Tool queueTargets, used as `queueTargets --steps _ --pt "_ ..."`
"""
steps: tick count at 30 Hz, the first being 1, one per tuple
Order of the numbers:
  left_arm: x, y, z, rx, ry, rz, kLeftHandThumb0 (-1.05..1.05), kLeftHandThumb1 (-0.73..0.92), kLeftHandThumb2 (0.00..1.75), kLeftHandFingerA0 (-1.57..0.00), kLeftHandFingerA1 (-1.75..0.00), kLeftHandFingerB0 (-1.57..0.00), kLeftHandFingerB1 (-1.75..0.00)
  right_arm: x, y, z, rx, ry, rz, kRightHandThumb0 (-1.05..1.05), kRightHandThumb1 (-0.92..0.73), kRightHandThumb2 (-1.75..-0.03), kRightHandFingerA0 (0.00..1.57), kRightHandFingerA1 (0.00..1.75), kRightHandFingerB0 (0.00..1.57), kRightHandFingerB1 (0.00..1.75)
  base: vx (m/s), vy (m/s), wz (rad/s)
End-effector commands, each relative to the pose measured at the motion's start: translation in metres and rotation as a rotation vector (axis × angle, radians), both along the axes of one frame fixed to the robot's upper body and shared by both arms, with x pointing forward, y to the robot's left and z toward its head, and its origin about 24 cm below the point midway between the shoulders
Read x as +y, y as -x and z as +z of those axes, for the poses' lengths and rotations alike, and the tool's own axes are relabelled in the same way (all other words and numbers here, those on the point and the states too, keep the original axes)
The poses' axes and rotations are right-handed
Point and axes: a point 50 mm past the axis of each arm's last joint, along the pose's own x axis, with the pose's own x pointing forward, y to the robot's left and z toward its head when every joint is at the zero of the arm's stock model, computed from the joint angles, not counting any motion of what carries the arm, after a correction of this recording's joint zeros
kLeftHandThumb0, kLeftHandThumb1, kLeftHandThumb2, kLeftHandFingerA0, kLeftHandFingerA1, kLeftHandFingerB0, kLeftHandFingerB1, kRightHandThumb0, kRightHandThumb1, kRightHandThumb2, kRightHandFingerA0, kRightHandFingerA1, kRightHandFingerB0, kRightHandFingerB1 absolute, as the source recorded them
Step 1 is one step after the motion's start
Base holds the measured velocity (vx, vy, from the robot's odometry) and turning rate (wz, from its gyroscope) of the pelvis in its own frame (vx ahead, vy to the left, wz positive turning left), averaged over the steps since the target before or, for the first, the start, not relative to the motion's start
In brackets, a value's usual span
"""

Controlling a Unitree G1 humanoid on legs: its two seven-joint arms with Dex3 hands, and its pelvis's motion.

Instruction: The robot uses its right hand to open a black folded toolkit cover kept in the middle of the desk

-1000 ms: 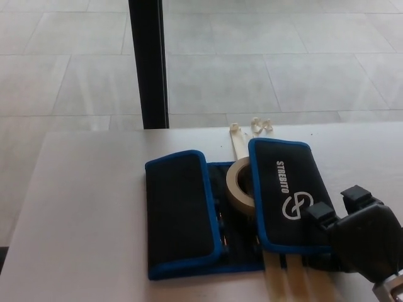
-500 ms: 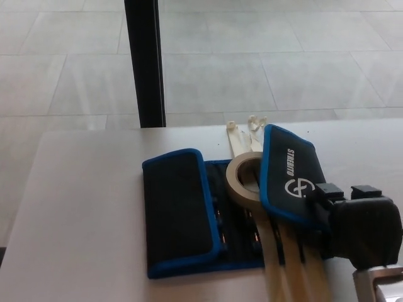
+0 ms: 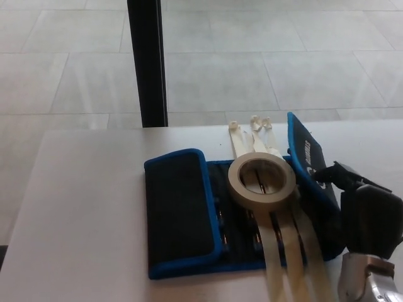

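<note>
The black toolkit cover [image 3: 182, 211] with blue trim lies in the middle of the desk [image 3: 82, 207]. Its left flap is still folded flat over the inside. Its right flap [image 3: 305, 157] stands nearly upright, tilted to the right, and my right hand [image 3: 368, 214] at the lower right holds its outer edge with the fingers [image 3: 335, 172] closed on it. Inside lie a roll of beige tape [image 3: 261, 181] and several long pale strips of tape. My left hand does not show.
A black post [image 3: 147, 63] stands just behind the desk's far edge, with grey floor tiles [image 3: 264, 69] beyond. The tape strips' crumpled ends stick out past the toolkit's far side. The desk's left edge runs down at the picture's left.
My right hand has lifted the right flap from lying flat over the toolkit to nearly upright, swinging it to the right. The tape roll and tape strips are now uncovered.
</note>
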Motion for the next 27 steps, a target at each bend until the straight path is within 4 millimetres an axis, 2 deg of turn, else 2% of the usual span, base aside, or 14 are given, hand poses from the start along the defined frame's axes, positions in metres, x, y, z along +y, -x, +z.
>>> queueTargets --steps 1,5,7,8,11,15,17,18,19,21,23,24,25,27 --pt "0.002 0.006 0.000 0.037 -0.027 -0.024 -0.85 0.92 0.72 -0.42 -0.57 -0.38 -0.41 -0.090 0.015 0.023 -0.560 -1.421 -0.600 -0.12 -0.61 -0.82 0.86 1.16 0.89 0.76 0.00 0.000 0.00" --pt "0.004 0.007 0.001 0.051 -0.050 -0.032 -0.86 0.92 0.73 -0.42 -0.60 -0.39 -0.43 -0.106 0.016 0.029 -0.655 -1.570 -0.685 -0.08 -0.57 -0.85 0.68 0.94 0.88 0.89 0.00 0.000 0.00" --pt "0.004 0.007 0.002 0.013 -0.020 0.008 -0.86 0.92 0.71 -0.39 -0.56 -0.37 -0.40 -0.120 0.018 0.037 -0.745 -1.636 -0.731 -0.23 -0.58 -0.72 0.73 1.16 0.83 0.95 0.00 0.000 0.00" --pt "0.005 0.007 0.002 0.015 -0.028 0.003 -0.86 0.92 0.71 -0.40 -0.53 -0.36 -0.40 -0.123 0.019 0.040 -0.778 -1.674 -0.732 -0.29 -0.60 -0.71 0.80 1.50 0.80 1.00 0.00 0.000 0.00" --pt "0.005 0.007 0.003 0.038 -0.056 -0.025 -0.85 0.92 0.70 -0.42 -0.53 -0.38 -0.40 -0.136 0.021 0.050 -0.881 -1.773 -0.797 -0.36 -0.62 -0.68 0.81 1.54 0.80 1.02 0.00 0.000 0.00" --pt "0.006 0.009 0.003 0.030 -0.035 -0.006 -0.84 0.92 0.70 -0.41 -0.55 -0.41 -0.42 -0.164 0.024 0.056 -0.915 -1.856 -0.905 -0.26 -0.67 -0.83 0.75 1.75 0.64 1.46 0.00 0.000 0.00" --pt "0.006 0.009 0.003 0.043 -0.050 -0.022 -0.84 0.92 0.72 -0.42 -0.54 -0.40 -0.41 -0.171 0.025 0.054 -0.886 -1.865 -0.967 -0.29 -0.71 -0.81 0.70 1.73 0.57 1.47 0.00 0.000 0.00" --pt "0.006 0.010 0.003 0.049 -0.047 -0.027 -0.83 0.92 0.72 -0.38 -0.56 -0.36 -0.42 -0.180 0.029 0.052 -0.862 -1.880 -0.985 -0.33 -0.81 -0.89 0.31 1.57 0.21 1.41 0.00 0.000 0.00" --pt "0.006 0.011 0.002 0.054 -0.054 -0.028 -0.82 0.92 0.71 -0.41 -0.56 -0.38 -0.42 -0.189 0.034 0.048 -0.865 -1.916 -0.973 -0.35 -0.92 -0.78 0.43 1.50 0.35 1.34 0.00 0.000 0.00" --pt "0.007 0.013 0.003 0.040 -0.041 -0.027 -0.84 0.92 0.70 -0.33 -0.54 -0.33 -0.40 -0.198 0.040 0.044 -0.858 -1.904 -0.987 -0.41 -0.89 -0.85 0.11 1.32 0.13 1.24 0.00 0.000 0.00" --pt "0.007 0.014 0.003 0.032 -0.032 -0.015 -0.84 0.92 0.70 -0.33 -0.54 -0.33 -0.40 -0.201 0.042 0.043 -0.850 -1.893 -1.012 -0.41 -0.89 -0.85 0.11 1.32 0.13 1.24 0.00 0.000 0.00" --pt "0.008 0.014 0.003 0.029 -0.034 -0.008 -0.85 0.92 0.69 -0.32 -0.50 -0.28 -0.37 -0.212 0.048 0.042 -0.839 -1.885 -1.029 -0.45 -0.92 -0.85 0.00 1.09 0.00 1.05 0.00 0.000 0.00" --pt "0.008 0.014 0.003 0.028 -0.039 -0.008 -0.84 0.92 0.70 -0.35 -0.51 -0.35 -0.40 -0.226 0.059 0.041 -0.803 -1.810 -1.080 -0.43 -0.84 -0.80 0.18 1.39 0.21 1.33 0.00 0.000 0.00" --pt "0.008 0.015 0.003 0.033 -0.037 -0.015 -0.85 0.92 0.71 -0.35 -0.50 -0.34 -0.38 -0.235 0.066 0.041 -0.776 -1.729 -1.110 -0.43 -0.92 -0.64 0.16 1.18 0.17 1.17 0.00 0.000 0.00"
